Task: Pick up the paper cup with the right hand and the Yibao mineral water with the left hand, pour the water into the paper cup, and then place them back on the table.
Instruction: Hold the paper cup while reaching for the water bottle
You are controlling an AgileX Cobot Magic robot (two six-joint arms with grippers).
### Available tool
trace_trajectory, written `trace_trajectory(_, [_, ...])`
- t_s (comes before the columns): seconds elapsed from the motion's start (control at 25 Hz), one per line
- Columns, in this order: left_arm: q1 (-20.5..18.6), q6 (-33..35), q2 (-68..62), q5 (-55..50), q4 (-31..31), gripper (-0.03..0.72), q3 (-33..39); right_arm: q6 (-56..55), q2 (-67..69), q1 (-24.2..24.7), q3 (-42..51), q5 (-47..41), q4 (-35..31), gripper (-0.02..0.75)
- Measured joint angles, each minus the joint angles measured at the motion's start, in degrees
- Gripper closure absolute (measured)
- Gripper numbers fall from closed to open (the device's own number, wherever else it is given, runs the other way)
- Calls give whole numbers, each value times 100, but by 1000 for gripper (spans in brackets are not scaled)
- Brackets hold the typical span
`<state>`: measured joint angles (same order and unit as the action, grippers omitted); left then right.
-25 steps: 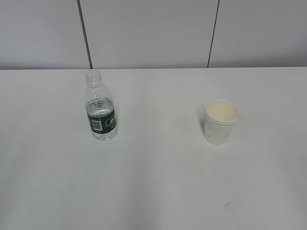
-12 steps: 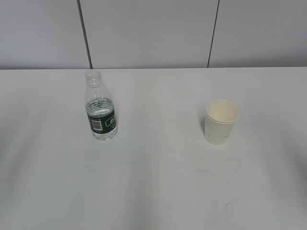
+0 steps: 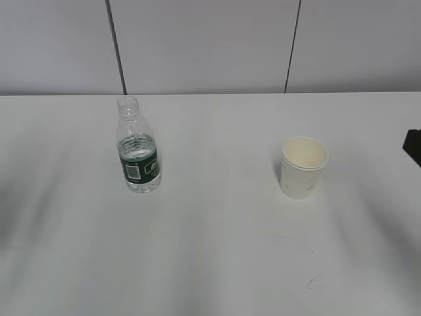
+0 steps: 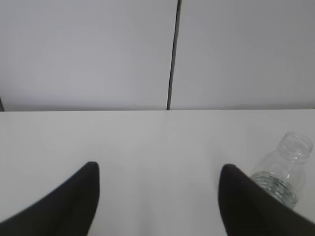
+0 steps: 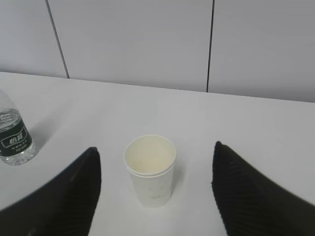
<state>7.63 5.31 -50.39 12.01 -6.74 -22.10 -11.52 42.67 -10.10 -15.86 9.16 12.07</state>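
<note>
The paper cup (image 3: 303, 167) stands upright and empty on the white table (image 3: 217, 250), right of the middle. The capless Yibao mineral water bottle (image 3: 137, 150) stands upright at the left. My right gripper (image 5: 155, 150) is open, and the cup (image 5: 150, 169) stands ahead between its fingers, apart from both. A black bit of the right arm (image 3: 414, 143) shows at the right edge of the exterior view. My left gripper (image 4: 158, 167) is open and empty; the bottle (image 4: 283, 169) is ahead to its right, partly hidden behind the right finger.
A grey panelled wall (image 3: 210, 46) with dark vertical seams runs along the table's far edge. The bottle also shows at the left edge of the right wrist view (image 5: 12, 135). A small dark mark (image 3: 310, 282) lies on the table near the front.
A black part of the right arm has come into the exterior view at the right edge. The bottle and the cup have not moved.
</note>
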Motion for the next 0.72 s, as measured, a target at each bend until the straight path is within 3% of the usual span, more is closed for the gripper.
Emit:
trace_trajectory(0.32, [577, 0, -1393, 2036, 64, 220, 530, 52, 1583, 0, 426, 1896, 19, 187])
trace_trajectory(0.52, [613, 0, -1919, 2827, 412, 220, 536, 145, 3036, 0, 426, 3495, 8, 187])
trace_trajectory(0.72, [613, 0, -2022, 2955, 515, 220, 536, 152, 4383, 0, 426, 5236, -198, 187])
